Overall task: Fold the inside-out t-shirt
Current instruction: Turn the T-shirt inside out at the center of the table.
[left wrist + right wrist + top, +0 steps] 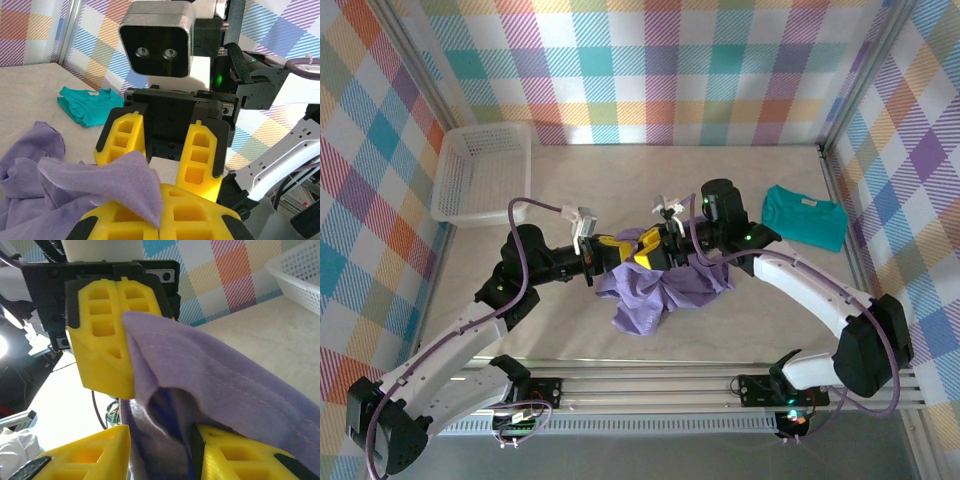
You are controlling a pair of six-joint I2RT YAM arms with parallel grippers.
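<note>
I am working over the pale table (570,170), and the lavender inside-out t-shirt (655,295) is lying crumpled on it near the middle, just in front of my two claws. It is bunched into a heap rather than spread flat. The heap's long axis is running diagonally, from a lobe that is drooping toward the near edge on my left up toward my right forearm. I cannot tell which end is collar and which is hem (the folds are hiding both). Its top edge is rising off the table to where my claws are meeting.

The white basket (480,170) is sitting at the far left corner, well apart from the shirt. The small teal t-shirt (805,215) is lying flat at the far right, also apart.

My left claw (162,210) is pinching a flap of the lavender cloth, its yellow fingers (200,220) pressed together with the fabric coming out between them. From the right wrist, that same claw (112,375) is showing both fingers closed side by side, the cloth trailing off them with a stitched seam running along it. My right claw (160,445) is standing spread, its fingers well apart, and the shirt (210,385) is passing through the gap without being squeezed.
</note>
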